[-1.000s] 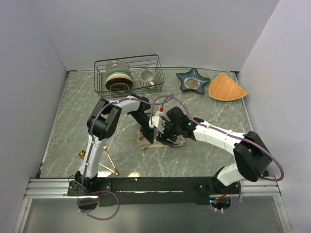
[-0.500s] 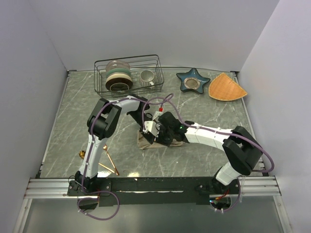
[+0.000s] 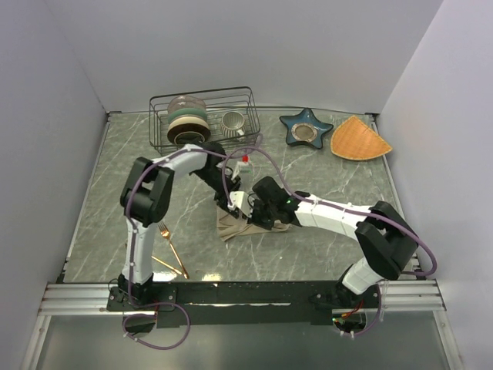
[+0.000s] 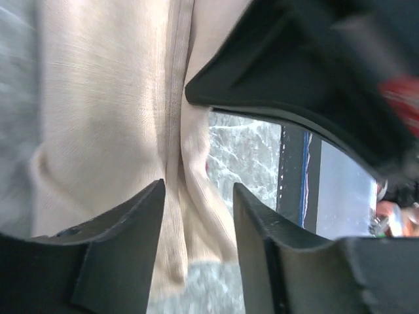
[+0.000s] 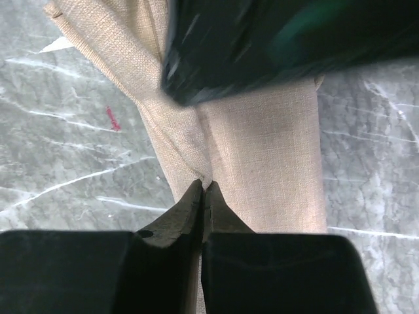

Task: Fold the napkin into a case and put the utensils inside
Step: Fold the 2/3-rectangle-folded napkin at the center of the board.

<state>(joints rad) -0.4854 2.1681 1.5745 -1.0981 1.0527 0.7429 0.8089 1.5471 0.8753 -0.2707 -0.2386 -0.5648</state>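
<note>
Left arm (image 3: 181, 159): arches from near left toward centre; left gripper (image 4: 196, 216) fingers spread above the napkin (image 4: 105, 131).
Right arm (image 3: 339, 218): stretched low leftward; right gripper (image 5: 203, 190) pinching a napkin fold.
Napkin: one, folded narrow, centre.
Utensils (image 3: 174, 251): two, gold, crossed, near left.

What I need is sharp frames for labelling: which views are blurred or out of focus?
Top external: sharp and evenly lit. Left wrist: the black bulk at upper right is smeared, and the beige-tan cloth napkin looks soft. Right wrist: napkin weave and grey marble table are crisp; only the dark shape across the top is blurred.
</note>
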